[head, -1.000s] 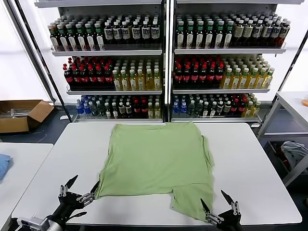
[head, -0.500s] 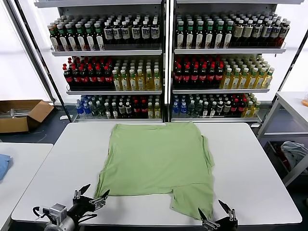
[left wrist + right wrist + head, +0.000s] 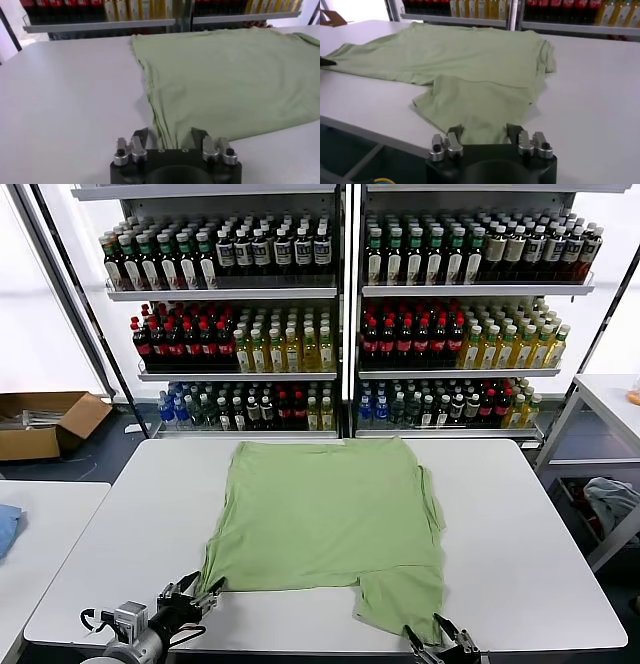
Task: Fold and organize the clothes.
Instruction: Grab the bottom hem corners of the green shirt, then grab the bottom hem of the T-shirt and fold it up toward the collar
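The light green polo shirt [image 3: 330, 514] lies spread flat on the white table [image 3: 520, 524], plain side up. Its collar, buttons and print are hidden. One lower flap hangs toward the front right edge. My left gripper [image 3: 203, 592] is open at the shirt's near left corner. In the left wrist view the gripper [image 3: 170, 136] straddles that corner of the shirt [image 3: 230, 80]. My right gripper [image 3: 427, 631] is open at the table's front edge. In the right wrist view the gripper [image 3: 485, 131] has its jaws on either side of the flap's hem on the shirt [image 3: 450, 55].
Shelves of bottles [image 3: 340, 314] stand behind the table. A cardboard box [image 3: 45, 419] sits on the floor at the left. A blue cloth [image 3: 5, 529] lies on the left table. A grey-white bundled garment [image 3: 610, 499] lies under the side table at the right.
My left gripper has come down to the shirt's near left corner. My right gripper has sunk lower and slightly left, to the flap at the front edge. The shirt has not moved.
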Tool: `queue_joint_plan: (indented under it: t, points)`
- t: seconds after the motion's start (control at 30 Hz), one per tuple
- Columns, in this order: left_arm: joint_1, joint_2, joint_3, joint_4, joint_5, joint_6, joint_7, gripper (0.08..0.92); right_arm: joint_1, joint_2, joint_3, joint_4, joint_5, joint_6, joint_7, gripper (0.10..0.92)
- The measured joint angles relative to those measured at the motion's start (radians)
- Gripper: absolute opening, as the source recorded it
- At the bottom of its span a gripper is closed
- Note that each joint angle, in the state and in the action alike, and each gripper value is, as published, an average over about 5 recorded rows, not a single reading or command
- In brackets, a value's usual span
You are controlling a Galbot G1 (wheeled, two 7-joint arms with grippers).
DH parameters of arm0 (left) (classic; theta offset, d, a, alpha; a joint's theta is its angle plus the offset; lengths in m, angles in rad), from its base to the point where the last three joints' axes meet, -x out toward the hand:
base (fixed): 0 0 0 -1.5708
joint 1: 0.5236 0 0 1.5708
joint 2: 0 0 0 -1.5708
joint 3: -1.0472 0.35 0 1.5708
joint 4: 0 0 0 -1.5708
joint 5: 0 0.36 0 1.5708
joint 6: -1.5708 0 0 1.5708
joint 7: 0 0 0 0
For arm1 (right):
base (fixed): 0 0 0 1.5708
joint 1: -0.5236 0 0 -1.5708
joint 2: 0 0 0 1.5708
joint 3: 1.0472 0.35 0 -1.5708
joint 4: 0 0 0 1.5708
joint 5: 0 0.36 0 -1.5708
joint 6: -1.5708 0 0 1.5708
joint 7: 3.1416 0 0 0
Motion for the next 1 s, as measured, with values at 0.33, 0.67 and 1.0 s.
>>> queue_joint_plan:
  t: [0.33, 0.67, 1.0]
  points:
    - [0.014, 0.0, 0.0, -0.013, -0.013, 0.003, 0.003, 0.138, 0.004, -0.006, 0.019, -0.03, 0.051, 0.055, -0.044, 0.119]
    - [0.046, -0.013, -0.022, -0.061, -0.012, 0.011, -0.004, 0.084, -0.025, 0.012, 0.066, -0.056, 0.175, 0.211, -0.193, 0.11]
    - [0.114, -0.035, -0.064, -0.168, -0.002, -0.004, -0.01, 0.084, -0.074, 0.027, 0.101, -0.063, 0.317, 0.261, -0.307, 0.11]
